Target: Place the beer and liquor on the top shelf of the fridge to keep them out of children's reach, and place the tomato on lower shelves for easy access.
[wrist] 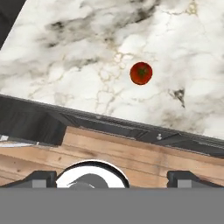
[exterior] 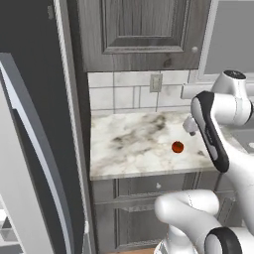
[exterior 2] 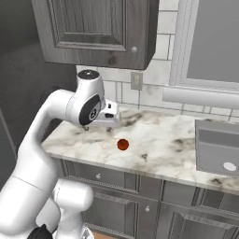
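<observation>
The tomato (exterior: pixel 177 147) sits alone on the marble table (exterior: pixel 129 144), toward the table's front edge and well apart from the fridge (exterior: pixel 34 124), whose dark door stands at the table's left end. The end effector (exterior 2: pixel 108 119) hangs high near the table's front edge, in front of and to the fridge side of the tomato, not touching it. From the hand view, the tomato (wrist: pixel 141 73) lies ahead of the two finger tips (wrist: pixel 43 178) and a little to one side of their midline, so the coming move looks like a reach forward and down onto it. The tomato is round, so no long axis dictates the approach; its dark top spot faces up.

The tips stand far apart at the bottom of the hand view, with nothing between them: the end effector is spread wide and empty.

The right base view shows a sink basin (exterior 2: pixel 219 147) at the table's far end from the fridge, and a wall outlet (exterior 2: pixel 136 80) behind the tomato (exterior 2: pixel 123 144). The left base view instead shows the fridge's long curved handle (exterior: pixel 37 149), which the right base view lacks.
</observation>
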Available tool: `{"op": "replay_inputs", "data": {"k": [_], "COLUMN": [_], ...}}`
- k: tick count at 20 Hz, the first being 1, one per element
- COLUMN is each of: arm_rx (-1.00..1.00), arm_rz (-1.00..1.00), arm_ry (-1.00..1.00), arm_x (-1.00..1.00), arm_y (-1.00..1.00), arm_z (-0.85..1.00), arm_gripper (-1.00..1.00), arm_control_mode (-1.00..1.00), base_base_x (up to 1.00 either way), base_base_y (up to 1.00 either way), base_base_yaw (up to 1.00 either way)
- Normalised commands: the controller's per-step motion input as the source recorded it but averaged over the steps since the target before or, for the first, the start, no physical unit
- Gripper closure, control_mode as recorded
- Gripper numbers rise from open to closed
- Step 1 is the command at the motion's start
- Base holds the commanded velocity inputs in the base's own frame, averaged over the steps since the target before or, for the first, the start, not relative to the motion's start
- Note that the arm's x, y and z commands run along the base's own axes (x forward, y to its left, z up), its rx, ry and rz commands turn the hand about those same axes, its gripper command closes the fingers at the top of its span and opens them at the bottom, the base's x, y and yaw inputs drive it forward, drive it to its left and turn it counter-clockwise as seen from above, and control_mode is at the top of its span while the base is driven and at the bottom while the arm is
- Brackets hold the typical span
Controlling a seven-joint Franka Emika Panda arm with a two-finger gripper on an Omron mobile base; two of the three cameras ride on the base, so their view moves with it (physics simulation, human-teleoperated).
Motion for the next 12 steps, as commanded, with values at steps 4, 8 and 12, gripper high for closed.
{"op": "replay_inputs", "data": {"k": [4, 8, 12], "arm_rx": [0.0, 0.0, 0.0], "arm_rz": [-0.29, -0.23, -0.11], "arm_ry": [0.02, 0.0, 0.0], "arm_x": [0.07, 0.14, 0.19], "arm_y": [-0.35, -0.26, 0.0], "arm_z": [-0.52, -0.43, -0.19], "arm_gripper": [-1.0, -1.0, -1.0], "arm_control_mode": [-1.0, -1.0, -1.0], "base_base_x": [0.0, 0.0, 0.0], "base_base_y": [0.0, 0.0, 0.0], "base_base_yaw": [0.0, 0.0, 0.0]}}
